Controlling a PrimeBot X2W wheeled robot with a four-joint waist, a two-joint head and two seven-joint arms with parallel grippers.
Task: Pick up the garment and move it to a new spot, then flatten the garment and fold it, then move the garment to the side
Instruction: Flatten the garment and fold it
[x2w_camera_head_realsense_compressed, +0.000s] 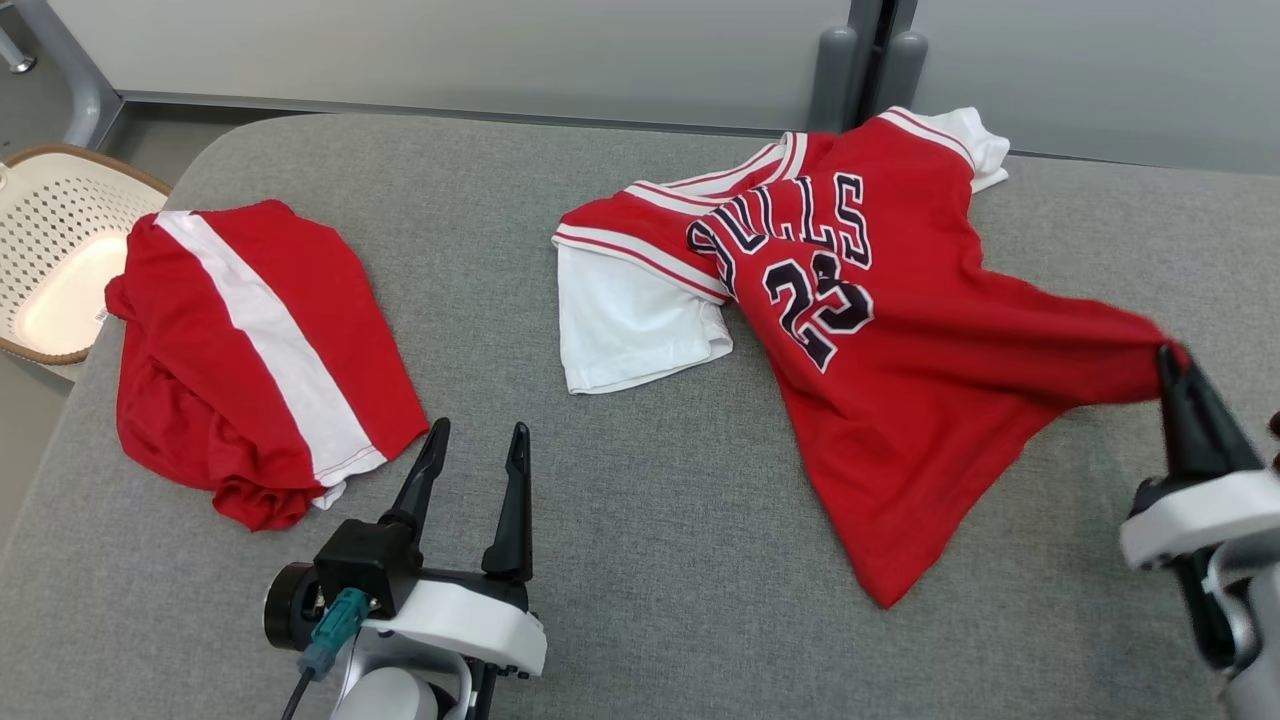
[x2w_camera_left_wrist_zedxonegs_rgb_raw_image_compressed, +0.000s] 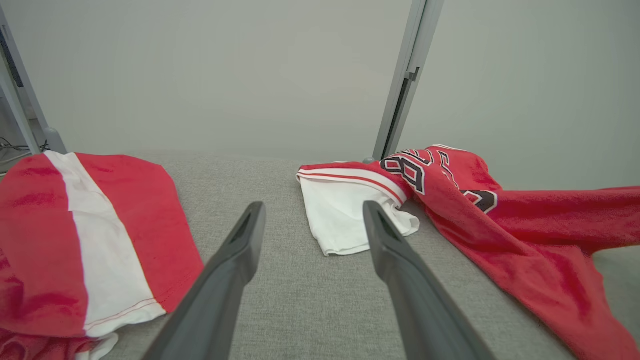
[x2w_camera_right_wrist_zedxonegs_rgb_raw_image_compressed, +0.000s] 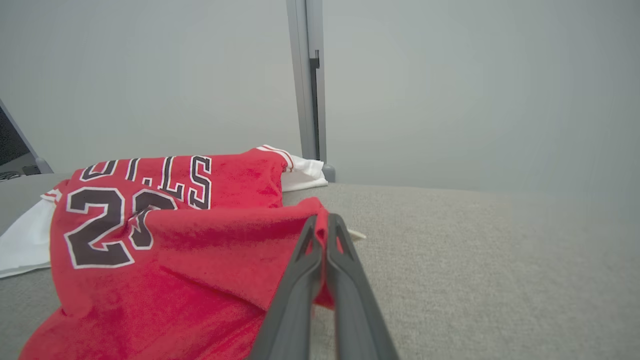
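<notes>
jersey (x2w_camera_head_realsense_compressed: 900, 400): the red one with the number 23, on the right half of the grey table (x2w_camera_head_realsense_compressed: 640, 500). It lies crumpled, and one corner is drawn out to the right into a tight point, because the right gripper pulls there.

basket (x2w_camera_head_realsense_compressed: 60, 250): pale, with holes, beside the table's left edge. I judge it is where clothes come from or go, but nothing shows this.

folded shirt (x2w_camera_head_realsense_compressed: 260, 350): red with a white stripe, on the left part of the table, well apart from the jersey. It looks set aside, so it stays out of the work area.

left gripper (x2w_camera_head_realsense_compressed: 470, 460): fingers spread wide, empty, low over bare table between the folded shirt and the jersey – probably waiting until a second corner is needed.

white sleeve (x2w_camera_head_realsense_compressed: 630, 320): it lies flat on the table at the jersey's left side, partly under the red cloth. The far one (x2w_camera_head_realsense_compressed: 985, 145) shows at the back.

right gripper (x2w_camera_right_wrist_zedxonegs_rgb_raw_image_compressed: 322, 230): fingers pressed together on the jersey's corner – the red cloth is pinched between the tips, near the table's right side. A corner grip lets the cloth trail and open when it is carried.

step: I judge it is the flattening; folding is not yet done.
</notes>
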